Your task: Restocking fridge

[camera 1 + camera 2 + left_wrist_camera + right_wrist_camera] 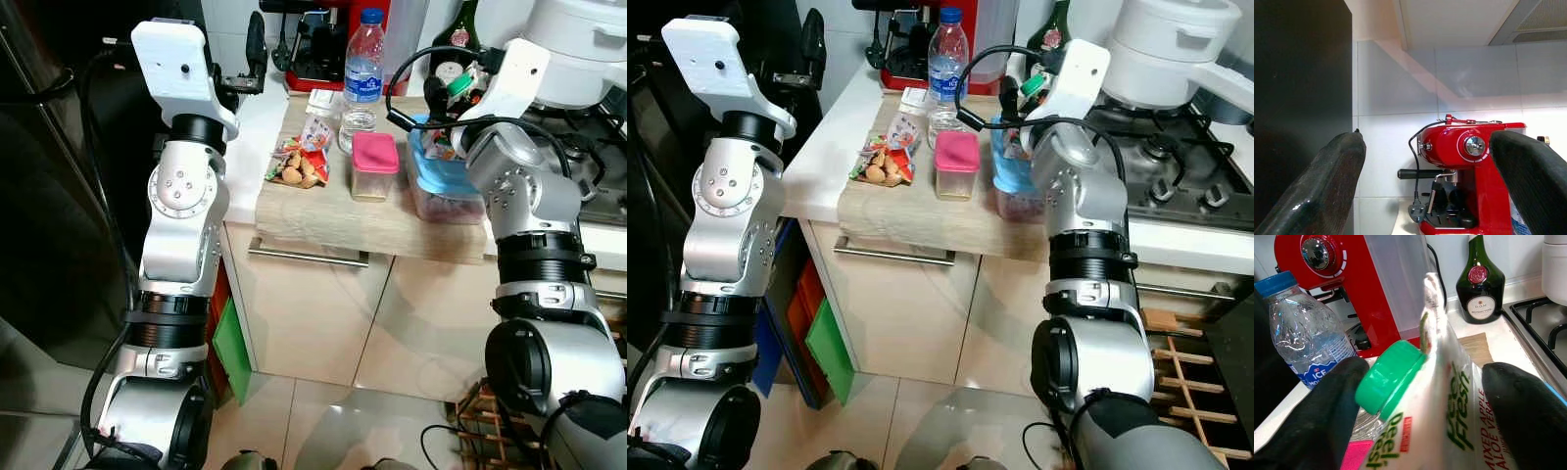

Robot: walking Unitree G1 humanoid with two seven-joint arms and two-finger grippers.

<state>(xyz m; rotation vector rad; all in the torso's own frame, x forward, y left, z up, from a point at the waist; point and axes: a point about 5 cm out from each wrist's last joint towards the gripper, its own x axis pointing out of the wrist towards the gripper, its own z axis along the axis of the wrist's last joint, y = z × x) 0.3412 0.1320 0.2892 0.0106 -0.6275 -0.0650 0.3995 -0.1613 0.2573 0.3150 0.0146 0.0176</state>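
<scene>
My right gripper (1425, 377) is over the counter, shut on a white juice pouch (1449, 431) with a green cap (458, 86); a finger presses each side. The pouch stands above a blue-lidded food box (446, 181). Beside it sit a pink-lidded container (374, 164), a clear water bottle (364, 73) and a packet of snacks (299, 166), all on a wooden board (323, 220). My left gripper (1427, 142) is raised at the counter's back left, open and holding nothing, facing a red coffee machine (1469, 186).
A tall black appliance front (49, 147) stands at my left. To the right are a gas hob (1176, 147) and a white pot (1166, 49). A dark green bottle (1480, 286) stands at the back wall. Cabinet drawers with a metal handle (307, 257) lie below.
</scene>
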